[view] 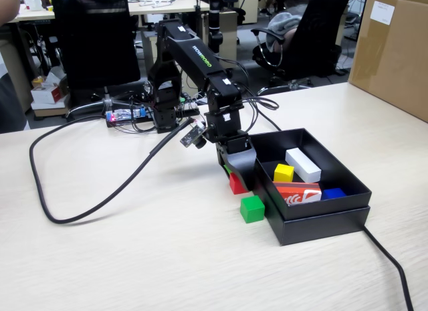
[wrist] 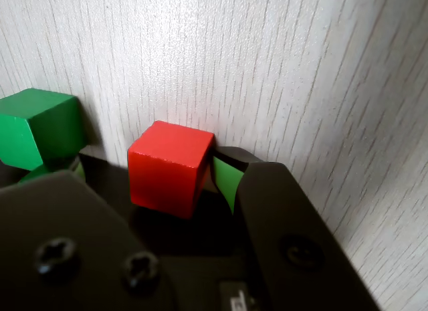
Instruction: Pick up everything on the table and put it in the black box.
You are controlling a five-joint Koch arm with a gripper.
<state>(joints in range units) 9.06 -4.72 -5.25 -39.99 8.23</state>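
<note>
In the wrist view, the red cube (wrist: 167,167) sits between the two jaws of the claw (wrist: 150,180), which stand apart on either side of it: the green pad (wrist: 226,180) of the right-hand jaw lies against or just beside the cube's right face, and you cannot tell whether the left jaw touches it. Treat the claw as open around the cube, not yet clamped. The cube rests flat on the table (wrist: 301,77), so the coming move, as a judgement, is a simple squeeze followed by a lift. The green cube (wrist: 40,127) stands just beside the claw at the left of that view, close enough that a careless closing could nudge it. In the fixed view the green cube (view: 252,209) is the nearest item, the red cube (view: 237,184) lies just behind it under the claw (view: 235,172), and both sit just beside the left wall of the black box (view: 321,221). The yellow cube (view: 283,172) is already inside the box. All three cubes are plain, smooth and sharp-edged; the box is matt with thin upright walls; the table shows pale wood grain.
</note>
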